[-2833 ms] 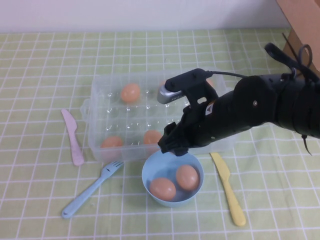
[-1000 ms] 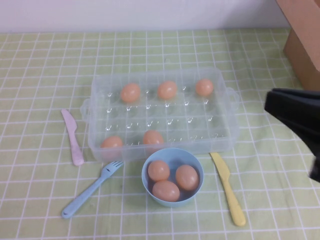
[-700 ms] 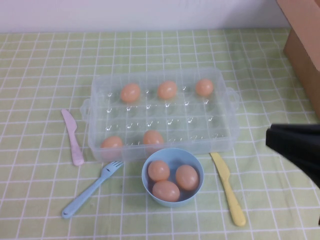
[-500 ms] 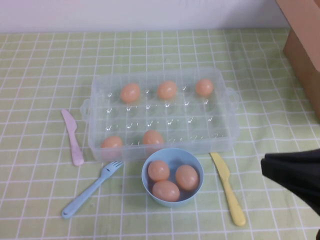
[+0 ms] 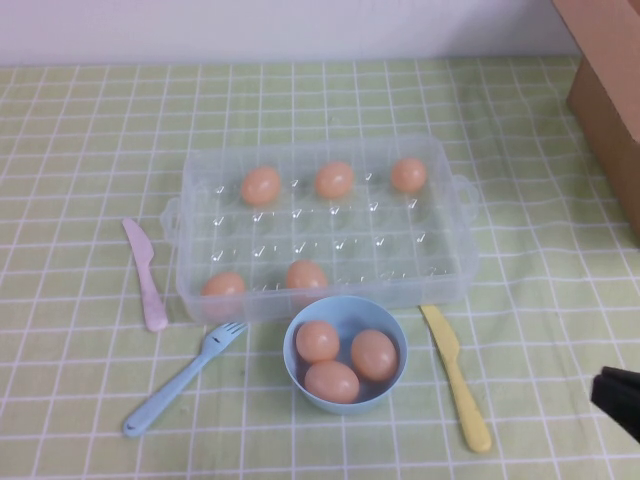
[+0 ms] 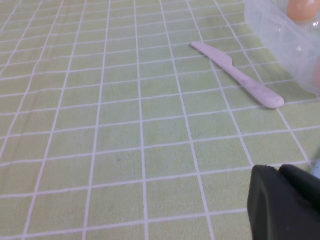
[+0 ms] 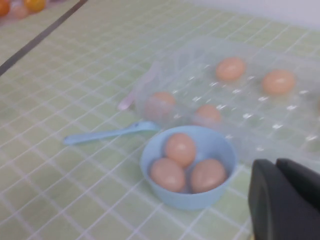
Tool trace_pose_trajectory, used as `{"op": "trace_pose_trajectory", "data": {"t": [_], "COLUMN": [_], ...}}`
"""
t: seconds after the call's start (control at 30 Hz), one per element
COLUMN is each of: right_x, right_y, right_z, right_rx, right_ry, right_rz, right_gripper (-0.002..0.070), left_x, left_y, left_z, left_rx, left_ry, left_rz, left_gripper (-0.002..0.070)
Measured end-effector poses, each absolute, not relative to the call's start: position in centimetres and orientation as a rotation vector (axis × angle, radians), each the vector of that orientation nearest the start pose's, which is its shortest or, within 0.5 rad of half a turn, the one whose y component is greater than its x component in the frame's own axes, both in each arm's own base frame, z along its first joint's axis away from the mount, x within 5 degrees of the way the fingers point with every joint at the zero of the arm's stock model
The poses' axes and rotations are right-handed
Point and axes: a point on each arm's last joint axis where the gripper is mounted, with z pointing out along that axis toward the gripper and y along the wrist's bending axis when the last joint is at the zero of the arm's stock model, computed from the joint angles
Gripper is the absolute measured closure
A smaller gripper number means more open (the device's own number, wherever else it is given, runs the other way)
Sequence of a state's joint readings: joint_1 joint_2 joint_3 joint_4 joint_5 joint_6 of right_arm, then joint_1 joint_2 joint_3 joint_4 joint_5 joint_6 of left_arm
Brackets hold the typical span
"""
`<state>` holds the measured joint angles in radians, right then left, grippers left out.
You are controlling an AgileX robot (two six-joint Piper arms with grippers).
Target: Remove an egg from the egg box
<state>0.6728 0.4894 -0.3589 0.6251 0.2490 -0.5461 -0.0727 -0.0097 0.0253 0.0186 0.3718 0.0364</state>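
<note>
The clear plastic egg box (image 5: pixel 446 262) stands mid-table and holds several orange-tan eggs: three in its far row, such as the egg (image 5: pixel 334 180), and two in its near row. The box also shows in the right wrist view (image 7: pixel 295 112) and in the left wrist view (image 6: pixel 272 30). A light-blue bowl (image 5: pixel 296 365) in front of the box holds three eggs. My right gripper (image 7: pixel 277 167) is shut and empty, raised at the table's near right edge (image 5: pixel 620 398), away from the box. My left gripper (image 6: pixel 277 170) is shut and empty over bare cloth left of the box.
A pink knife (image 5: pixel 145 272) lies left of the box, also in the left wrist view (image 6: pixel 235 74). A blue fork (image 5: pixel 185 378) lies near the bowl's left. A yellow knife (image 5: pixel 455 375) lies right of the bowl. A cardboard box (image 5: pixel 605 90) stands at the back right.
My right arm has drawn back from above the bowl to the near right edge. The bowl now holds three eggs instead of two. The left arm has not moved.
</note>
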Motion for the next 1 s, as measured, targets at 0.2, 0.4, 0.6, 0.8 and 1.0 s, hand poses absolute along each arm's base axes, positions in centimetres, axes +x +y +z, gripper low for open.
{"op": "trace_pose_trajectory", "data": {"t": [0.2,0.4,0.6,0.8,1.0], "right_x": [7.1,6.9,6.5,6.1,5.9], "right_y": [5.2,2.7,1.0,0.9,1.4], "right_z": [24.9,22.4,20.9,19.7,18.7], "right_rx": [-0.465,-0.228,-0.032,0.019,-0.009], "right_ry": [1.676,1.684,1.670,1.758,1.845], "right_rz": [0.532,0.336,0.166,0.129,0.168], "right_gripper": [0.0694,0.0694,0.0694,0.0694,0.0694], "left_x": [5.3,5.3,5.3,5.3,5.3], "left_y": [-0.3,-0.3,-0.3,-0.3,-0.3], "left_z": [17.2,17.2,17.2,17.2,17.2], "left_rx": [0.114,0.114,0.114,0.114,0.114], "left_ry": [1.867,1.867,1.867,1.867,1.867], "left_rz": [-0.007,-0.007,-0.007,-0.007,-0.007], "left_gripper": [0.0680,0.0680,0.0680,0.0680,0.0679]}}
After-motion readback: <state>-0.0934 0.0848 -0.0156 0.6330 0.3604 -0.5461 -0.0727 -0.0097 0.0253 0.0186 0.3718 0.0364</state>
